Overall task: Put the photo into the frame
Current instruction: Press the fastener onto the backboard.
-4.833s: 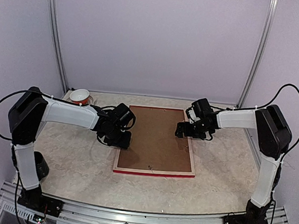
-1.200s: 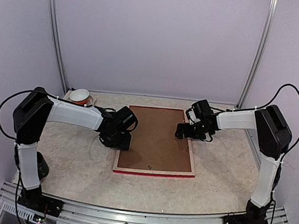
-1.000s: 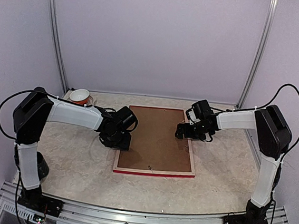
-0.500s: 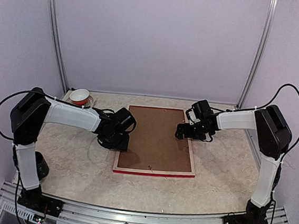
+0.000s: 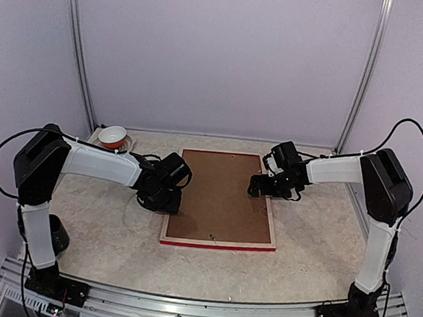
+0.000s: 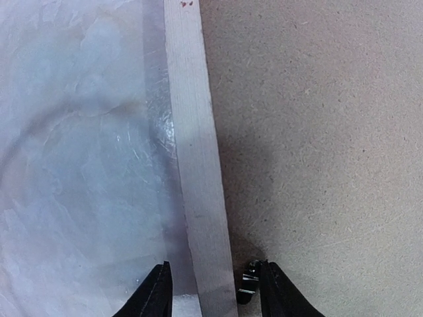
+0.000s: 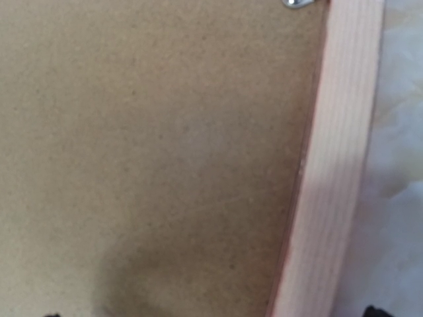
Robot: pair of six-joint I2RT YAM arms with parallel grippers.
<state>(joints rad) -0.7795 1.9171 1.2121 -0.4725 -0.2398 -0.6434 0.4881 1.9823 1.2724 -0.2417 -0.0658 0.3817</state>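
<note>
The frame [image 5: 218, 244] lies face down on the table, pale wood back up, with only a thin red edge showing at the front. A brown backing board [image 5: 219, 193] fills it. The photo is hidden. My left gripper [image 5: 167, 202] is open and low over the frame's left rail [image 6: 195, 152], one finger [image 6: 157, 297] on the table side and the other beside a small metal clip [image 6: 248, 284] at the board's edge [image 6: 317, 132]. My right gripper [image 5: 258, 185] is wide open over the right rail [image 7: 337, 165] and the board [image 7: 165, 132]. Only its tips show, at the bottom corners.
A white and red bowl [image 5: 112, 135] sits at the back left corner of the marbled table [image 5: 93, 222]. Another metal clip [image 7: 297, 3] shows at the board's right edge. Walls and metal posts close in the back and sides.
My left gripper's jaws are still partly open around the frame's left rail and the wrist has shifted slightly left. The right arm, frame and board have not moved.
</note>
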